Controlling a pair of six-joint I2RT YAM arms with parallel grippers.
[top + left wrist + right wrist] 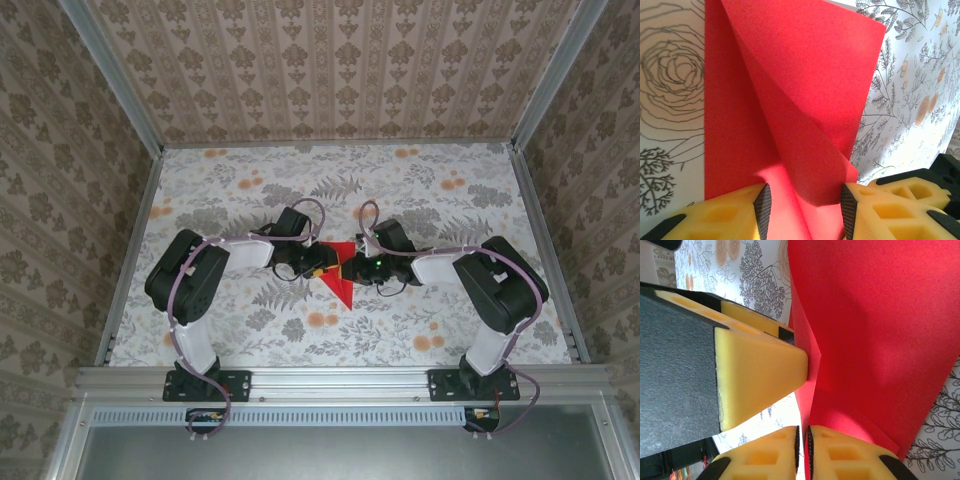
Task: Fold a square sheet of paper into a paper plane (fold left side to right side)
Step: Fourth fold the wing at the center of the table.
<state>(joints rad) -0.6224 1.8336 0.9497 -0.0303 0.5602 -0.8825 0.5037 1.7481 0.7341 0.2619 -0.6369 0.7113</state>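
The square sheet of paper (342,287) is bright red and partly folded, lying mid-table between my two grippers. In the left wrist view the paper (805,75) has one flap curling up off the lower layer. My left gripper (805,202) stands over its left side, jaws apart, with the flap's corner between the pads. In the right wrist view my right gripper (803,435) is closing on the thin edge of the paper (880,330). A yellow finger of the left gripper (760,370) rests against the same edge just beyond. From above, the left gripper (318,268) and right gripper (352,268) nearly meet.
A floral tablecloth (450,200) covers the table, boxed in by patterned walls at the back and both sides. A metal rail (340,380) with both arm bases runs along the near edge. Both arms bend inward toward the middle.
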